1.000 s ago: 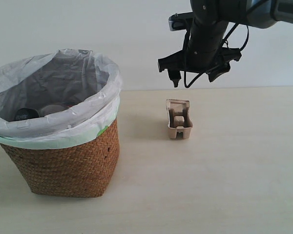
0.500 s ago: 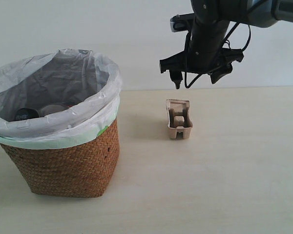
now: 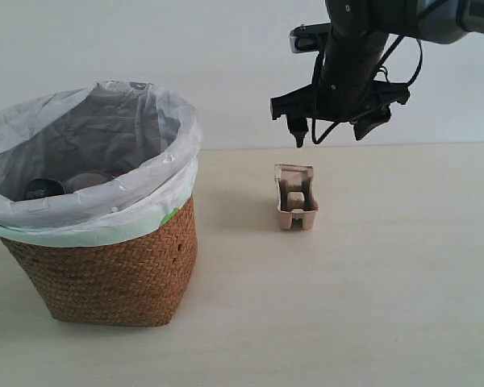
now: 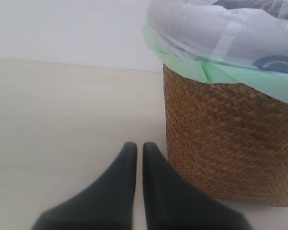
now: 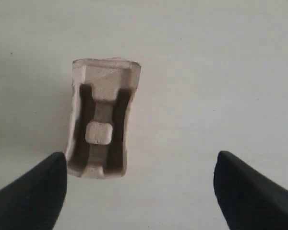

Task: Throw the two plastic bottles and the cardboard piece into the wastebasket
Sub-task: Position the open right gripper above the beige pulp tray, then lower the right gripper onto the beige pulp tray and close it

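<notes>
The beige cardboard piece lies on the table, open side up, to the right of the wastebasket. My right gripper hangs open above it, slightly to its right, holding nothing. Inside the bag-lined basket I see a black cap and part of a clear plastic bottle; the rest of the two bottles is hidden by the rim. My left gripper is shut and empty, well above the table right beside the basket's wall.
The white bag folds over the basket rim, with a green edge. A pale wall stands behind the light wooden table.
My right gripper has drifted a little to the right above the cardboard piece, still open. Nothing else has moved.
</notes>
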{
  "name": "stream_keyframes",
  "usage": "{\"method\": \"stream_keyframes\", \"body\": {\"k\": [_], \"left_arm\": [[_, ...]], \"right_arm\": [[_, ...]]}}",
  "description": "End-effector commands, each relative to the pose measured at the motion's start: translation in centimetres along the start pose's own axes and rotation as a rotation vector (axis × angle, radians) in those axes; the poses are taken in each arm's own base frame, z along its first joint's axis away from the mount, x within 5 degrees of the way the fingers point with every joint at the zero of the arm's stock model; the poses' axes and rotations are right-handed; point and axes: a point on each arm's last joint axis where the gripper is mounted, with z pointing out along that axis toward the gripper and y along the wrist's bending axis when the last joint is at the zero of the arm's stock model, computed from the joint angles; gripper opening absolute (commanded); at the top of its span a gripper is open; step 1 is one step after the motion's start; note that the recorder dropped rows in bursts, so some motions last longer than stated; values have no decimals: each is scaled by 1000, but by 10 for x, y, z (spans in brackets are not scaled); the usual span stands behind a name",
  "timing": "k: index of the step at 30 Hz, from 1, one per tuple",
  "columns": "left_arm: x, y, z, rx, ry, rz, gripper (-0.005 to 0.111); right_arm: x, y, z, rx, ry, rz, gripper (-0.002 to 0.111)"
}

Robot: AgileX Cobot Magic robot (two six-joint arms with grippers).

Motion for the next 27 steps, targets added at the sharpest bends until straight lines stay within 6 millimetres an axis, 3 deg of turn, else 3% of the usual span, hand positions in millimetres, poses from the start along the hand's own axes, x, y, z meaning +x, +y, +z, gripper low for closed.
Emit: {"method": "stream_keyframes", "body": {"k": [1,13,27], "left_arm": [[1,0,0,-1,-6,-1,4],[1,0,0,-1,-6,-1,4],[1,0,0,-1,-6,-1,4]], "right_arm": [[-2,1,13,-13,-5,0,74],[7,14,75,-49,9,-3,74],[13,24,111,-100,-6,38,74]]}}
